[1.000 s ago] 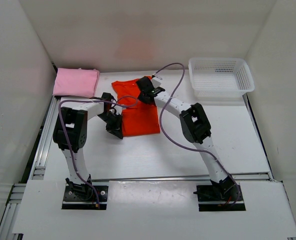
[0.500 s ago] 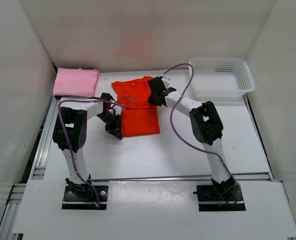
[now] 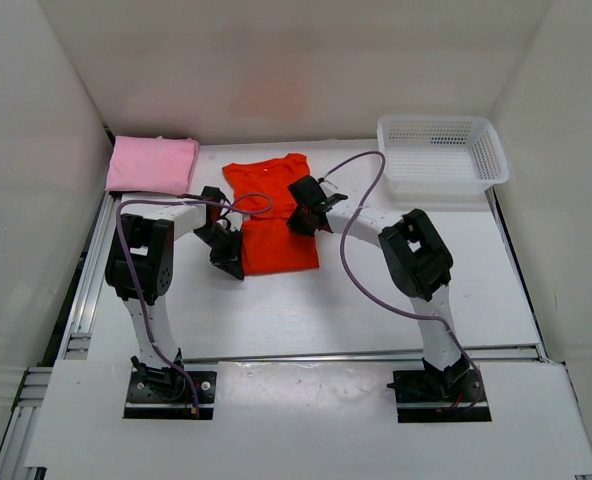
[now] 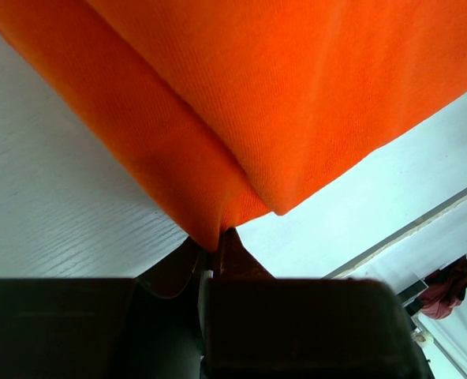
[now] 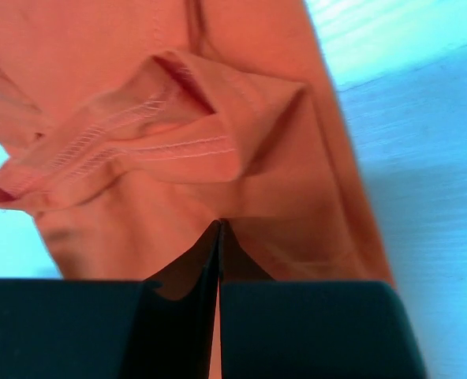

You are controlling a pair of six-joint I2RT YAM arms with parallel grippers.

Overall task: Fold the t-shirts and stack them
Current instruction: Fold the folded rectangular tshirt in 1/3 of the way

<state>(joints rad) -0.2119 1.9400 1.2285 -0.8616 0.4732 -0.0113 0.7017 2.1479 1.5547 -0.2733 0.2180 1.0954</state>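
Observation:
The bright orange-red t-shirt (image 3: 266, 200) lies flat mid-table with its collar toward the far wall. My left gripper (image 3: 234, 262) is at its near left corner, shut on a fold of the orange cloth (image 4: 218, 142), which puckers into the jaws (image 4: 214, 242). My right gripper (image 3: 298, 222) rests on the shirt's middle. Its jaws are shut with the tips (image 5: 219, 226) against the cloth, just below a doubled-over sleeve (image 5: 162, 118). I see no cloth pinched between them. A folded light pink t-shirt (image 3: 153, 163) lies at the far left.
A white mesh basket (image 3: 441, 152) stands at the far right and looks empty. White walls close the table on the left, back and right. Purple cables loop over both arms above the shirt.
My right gripper has swung from the shirt's far right shoulder toward me, down to its middle, uncovering the collar. The left arm and the pink shirt have not moved.

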